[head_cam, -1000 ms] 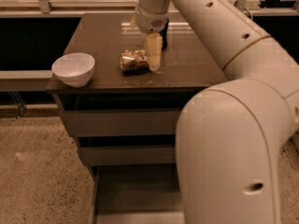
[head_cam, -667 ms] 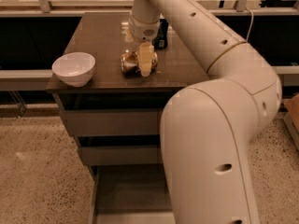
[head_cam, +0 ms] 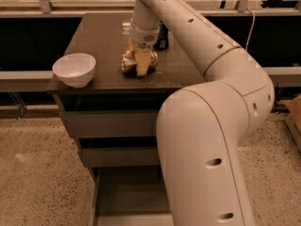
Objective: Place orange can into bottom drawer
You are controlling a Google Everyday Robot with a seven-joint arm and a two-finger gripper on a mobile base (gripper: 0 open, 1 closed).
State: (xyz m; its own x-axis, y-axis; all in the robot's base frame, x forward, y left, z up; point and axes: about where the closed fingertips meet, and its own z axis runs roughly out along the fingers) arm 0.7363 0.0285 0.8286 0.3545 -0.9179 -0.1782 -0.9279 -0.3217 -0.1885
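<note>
Item: orange can (head_cam: 126,63) — lying on its side on the dark cabinet top (head_cam: 101,34), upper centre of the frame, right of a white bowl (head_cam: 74,68) and in front of a dark can (head_cam: 162,37).

Gripper (head_cam: 141,64) — lowered from above directly onto the orange can, touching or just short of it. Whether it is clenched on the can or merely set over it cannot be told.

Bottom drawer (head_cam: 129,192) — pulled open at the lower centre of the frame, with its flat floor exposed. Two shallower drawers (head_cam: 110,124) above it are seen shut.

Step in hand, as judged: securing the can before lifting.
- The grip is best centred across the can's body, since dented sides may slip or crush if squeezed off-centre.
- A straight lift is advised until the cabinet top is cleared, so that the bowl and the dark can are not knocked.
- The can should then be carried forward past the cabinet's front edge and lowered well inside the drawer walls before being let go.
- The arm's large lower link (head_cam: 202,164) crowds the drawer's right side, so the left half is judged the safer place.

Brands, labels, writing: none can be read on either can, the bowl or the cabinet.
</note>
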